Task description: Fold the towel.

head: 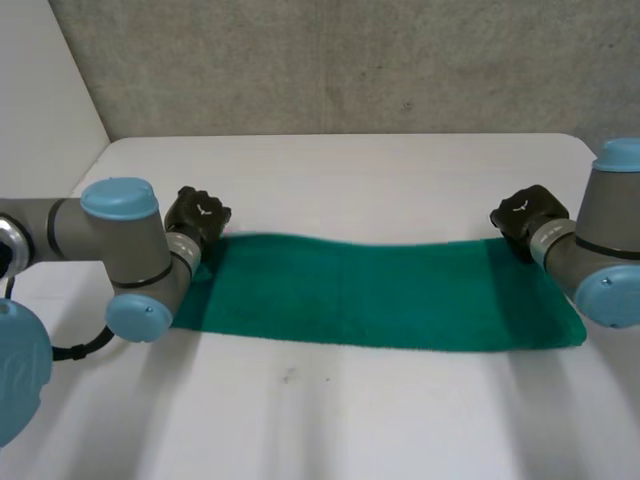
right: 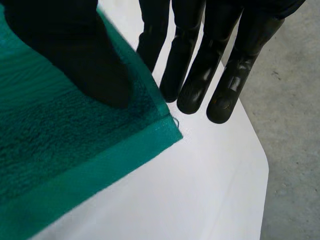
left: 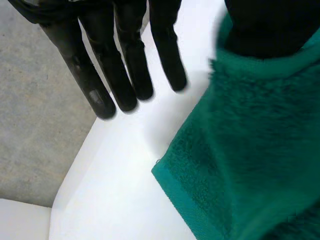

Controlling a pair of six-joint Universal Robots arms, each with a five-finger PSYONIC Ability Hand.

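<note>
Your left hand (head: pixel 197 217) sits at the far left corner of the towel (head: pixel 380 295), towards the left edge of the table (head: pixel 330 165). In its wrist view the fingers (left: pixel 125 75) are straight and relaxed over bare table just beyond that corner. The thumb (left: pixel 265 25) lies on top of the cloth.

The towel lies flat as a long band across the middle of the table, running from near the left edge to near the right edge.

Your right hand (head: pixel 528 215) mirrors this at the far right corner. Its fingers (right: pixel 200 75) are straight and just off the hemmed edge, the thumb (right: pixel 70 55) rests on the cloth, and the cloth's edge is between thumb and index finger.

The step in hand looks like laying the folded towel's far edge down and letting go. To do it well, set the edge down flat before opening the fingers from the thumb. Open both hands together, then lift them evenly so the far edge keeps straight.
</note>
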